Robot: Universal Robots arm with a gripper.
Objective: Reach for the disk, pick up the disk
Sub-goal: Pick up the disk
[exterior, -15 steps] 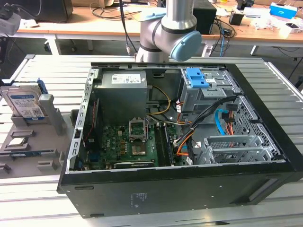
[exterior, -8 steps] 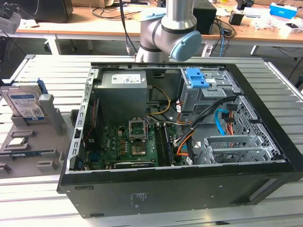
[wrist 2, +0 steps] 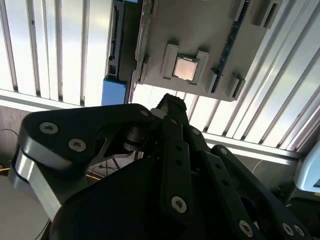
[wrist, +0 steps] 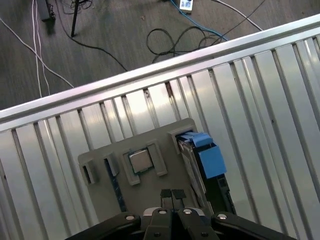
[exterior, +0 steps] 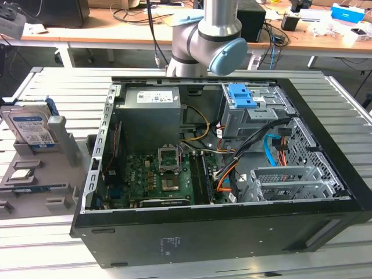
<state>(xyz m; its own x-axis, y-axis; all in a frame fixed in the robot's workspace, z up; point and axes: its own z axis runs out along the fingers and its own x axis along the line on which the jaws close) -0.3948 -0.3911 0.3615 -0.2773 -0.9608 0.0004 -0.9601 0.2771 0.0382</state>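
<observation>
The disk (exterior: 29,124) stands on its edge in a grey holder plate (exterior: 40,187) at the exterior view's left, white-and-blue label facing out, blue rail along its rim. In the first wrist view, the disk (wrist: 206,159) shows edge-on with its blue rail, and my gripper (wrist: 172,194) hangs well above the holder plate (wrist: 165,131), beside the disk and not touching it. The fingers are pressed together with nothing between them. In the second wrist view, the gripper (wrist 2: 170,105) sits over the plate's edge, with the disk (wrist 2: 114,92) off to one side.
A small square silver chip (wrist: 140,161) rests in a socket of the holder plate near the disk. An open black computer case (exterior: 221,174) with a blue latch plate (exterior: 241,96) fills the middle of the slatted metal table (exterior: 52,87). Cables (wrist: 175,37) lie on the floor beyond the table's edge.
</observation>
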